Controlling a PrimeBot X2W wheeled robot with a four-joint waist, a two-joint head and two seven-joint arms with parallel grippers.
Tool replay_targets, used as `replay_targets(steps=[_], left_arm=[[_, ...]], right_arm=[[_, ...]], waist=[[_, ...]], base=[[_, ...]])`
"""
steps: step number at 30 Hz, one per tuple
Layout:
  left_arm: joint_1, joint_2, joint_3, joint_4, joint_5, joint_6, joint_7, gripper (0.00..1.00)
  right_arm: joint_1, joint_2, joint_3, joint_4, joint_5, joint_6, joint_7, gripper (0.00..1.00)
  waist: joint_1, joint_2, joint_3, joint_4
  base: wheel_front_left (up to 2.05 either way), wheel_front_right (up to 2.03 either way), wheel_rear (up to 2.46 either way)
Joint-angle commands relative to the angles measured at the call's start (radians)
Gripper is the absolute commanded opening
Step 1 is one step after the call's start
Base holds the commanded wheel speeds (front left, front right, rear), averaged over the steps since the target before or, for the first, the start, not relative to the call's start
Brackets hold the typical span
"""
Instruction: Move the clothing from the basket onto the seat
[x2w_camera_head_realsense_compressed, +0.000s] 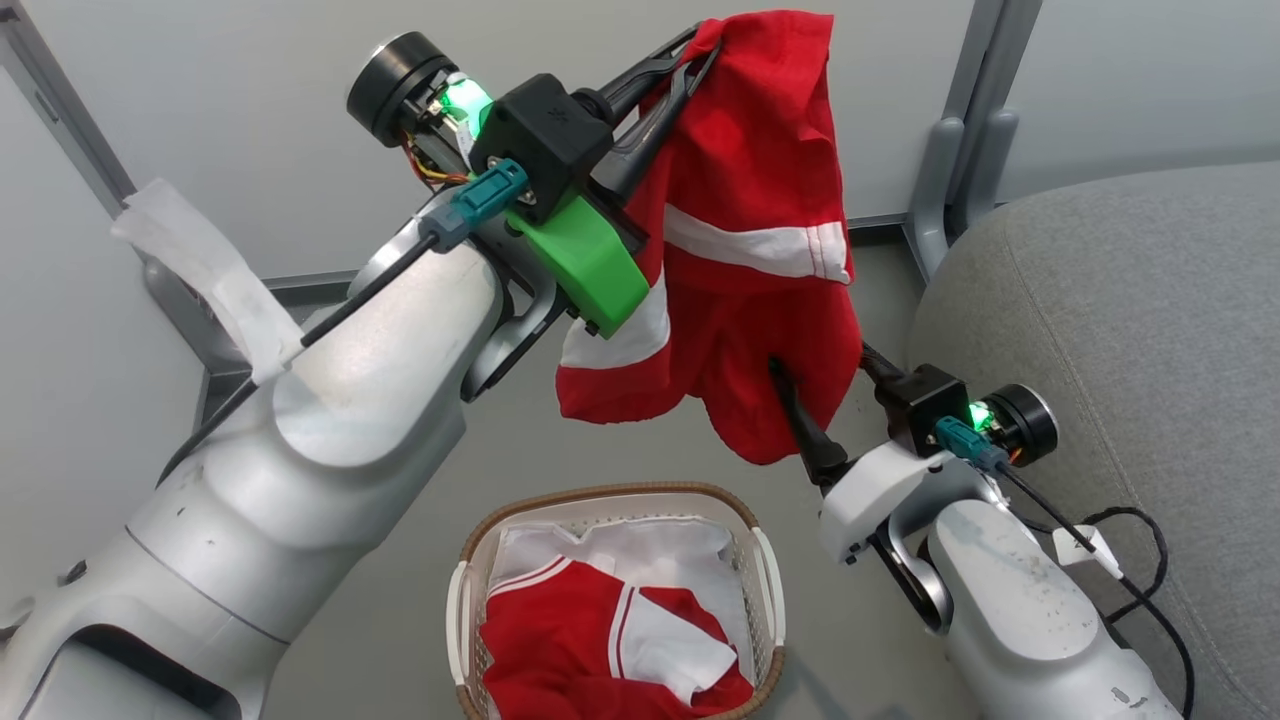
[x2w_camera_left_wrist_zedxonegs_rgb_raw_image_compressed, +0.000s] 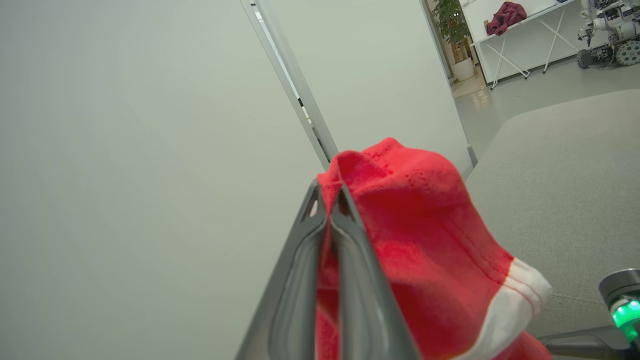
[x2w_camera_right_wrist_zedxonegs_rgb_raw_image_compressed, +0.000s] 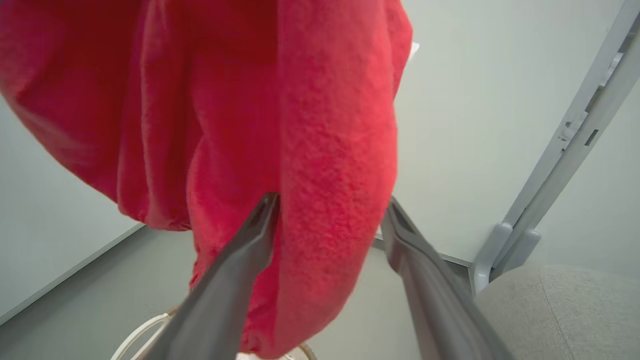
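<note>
Red, with white stripe trim: the held garment (x2w_camera_head_realsense_compressed: 760, 230) is hanging in the air from the left gripper (x2w_camera_head_realsense_compressed: 690, 55), whose jaws are pinching tight on a fold at its top edge. In the head view it is dangling above and beyond the basket (x2w_camera_head_realsense_compressed: 610, 490), left of the seat (x2w_camera_head_realsense_compressed: 1130, 320), touching neither. The right gripper (x2w_camera_right_wrist_zedxonegs_rgb_raw_image_compressed: 331, 200) is standing wide, its fingers reaching up on either side of the lower hanging fold without clamping it. The second garment (x2w_camera_head_realsense_compressed: 580, 640), red with white panels, is lying in the basket on the white liner (x2w_camera_head_realsense_compressed: 650, 545). The grey seat is standing just right of the basket.
</note>
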Motion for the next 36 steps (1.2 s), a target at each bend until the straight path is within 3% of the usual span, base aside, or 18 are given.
replay_targets(steps=[1, 4, 5, 6, 7, 8, 9, 10, 21, 23, 24, 36], left_arm=[[-0.019, -0.002, -0.002, -0.005, -0.008, 0.002, 0.002, 0.0], [-0.014, -0.002, -0.01, -0.016, -0.013, 0.002, 0.002, 0.0], [-0.011, -0.001, -0.012, -0.018, -0.015, 0.002, 0.002, 0.0], [-0.005, 0.002, -0.013, -0.019, -0.017, 0.002, 0.004, 0.0], [0.0, 0.005, -0.012, -0.018, -0.02, 0.003, 0.006, 0.0], [0.008, 0.01, -0.01, -0.016, -0.025, 0.007, 0.006, 0.0], [0.014, 0.014, -0.007, -0.014, -0.028, 0.01, 0.005, 0.0], [0.023, 0.019, -0.003, -0.01, -0.031, 0.014, 0.005, 0.0], [0.126, 0.085, 0.05, 0.102, -0.088, 0.059, -0.027, 0.0], [0.153, 0.089, 0.065, 0.118, -0.096, 0.065, -0.04, 0.53], [0.17, 0.09, 0.069, 0.126, -0.1, 0.067, -0.046, 0.97], [0.39, 0.038, 0.122, 0.117, -0.125, 0.066, -0.062, 1.0]], right_arm=[[-0.022, -0.004, 0.018, 0.022, 0.022, -0.001, 0.0, 1.0], [-0.051, -0.004, 0.076, 0.068, 0.065, -0.001, 0.0, 1.0], [-0.058, -0.004, 0.087, 0.074, 0.075, -0.001, 0.0, 0.93], [-0.065, -0.005, 0.1, 0.083, 0.086, -0.001, 0.0, 0.59], [-0.071, -0.005, 0.106, 0.089, 0.092, -0.001, 0.0, 0.39], [-0.078, -0.004, 0.112, 0.09, 0.099, -0.001, 0.0, 0.26], [-0.08, -0.004, 0.115, 0.09, 0.103, -0.001, 0.0, 0.07], [-0.08, -0.004, 0.118, 0.086, 0.107, -0.001, 0.0, 0.0], [-0.05, -0.004, 0.085, -0.001, 0.083, -0.001, 0.0, 0.0], [-0.049, -0.007, 0.07, -0.023, 0.077, -0.001, -0.001, 0.0], [-0.048, -0.009, 0.061, -0.036, 0.075, -0.001, 0.0, 0.0], [-0.018, -0.029, -0.068, -0.195, 0.025, -0.001, -0.001, 0.0]], waist=[[0.0001, 0.0, 0.001, 0.01], [0.0001, 0.0, 0.0, 0.019], [0.0001, 0.0, 0.0, 0.021], [0.0001, 0.0, 0.0, 0.023], [0.0001, 0.0, 0.0, 0.025], [0.0001, 0.0, -0.001, 0.026], [0.0001, 0.0, -0.001, 0.026], [0.0001, 0.0, -0.002, 0.025], [0.0001, 0.0, -0.003, -0.009], [0.0001, 0.0, -0.003, -0.016], [0.0001, 0.0, -0.003, -0.019], [0.0001, 0.0, -0.005, -0.038]], base=[[0.0, 0.0, 0.0], [0.0, 0.0, 0.0], [0.0, 0.0, 0.0], [0.0, 0.0, 0.0], [0.0, 0.0, 0.0], [0.0, 0.0, 0.0], [0.0, 0.0, 0.0], [0.0, 0.0, 0.0], [0.0, 0.0, 0.0], [0.0, 0.0, 0.0], [0.0, 0.0, 0.0], [0.0, 0.0, 0.0]])
